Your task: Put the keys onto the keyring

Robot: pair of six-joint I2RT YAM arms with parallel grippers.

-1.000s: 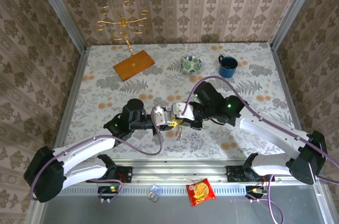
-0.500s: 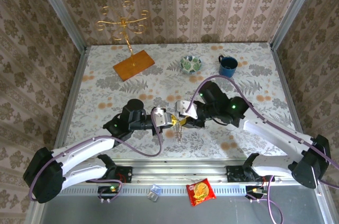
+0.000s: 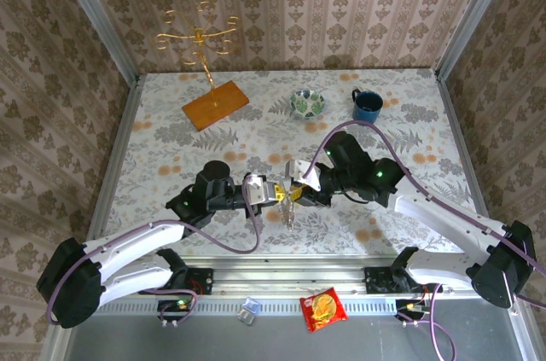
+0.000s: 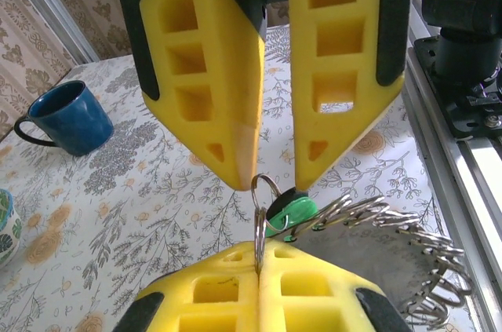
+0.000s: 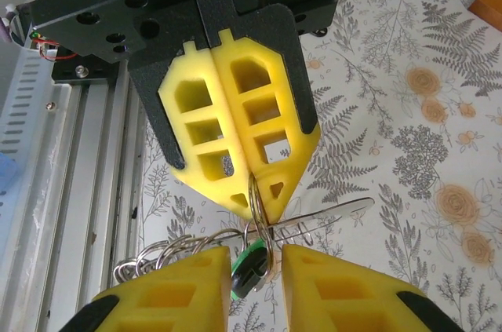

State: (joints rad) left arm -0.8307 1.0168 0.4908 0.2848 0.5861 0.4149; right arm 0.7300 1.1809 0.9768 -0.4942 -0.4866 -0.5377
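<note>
Above the near-middle of the tabletop [image 3: 171,135], between the two arms, we see the left fingers [image 4: 212,297] pressed together and clamped on the small keyring [image 4: 257,226]. The ring stands edge-on out of their tips. The right fingers [image 4: 337,73] face them tip to tip. They're apart, one on each side of the ring's top, and we can't tell if they touch it. A green-headed key [image 4: 292,213] hangs just beside the ring, next to a bunch of wire loops [image 4: 396,246]. A blue mug [image 3: 368,106] sits well apart, by the far edge.
</note>
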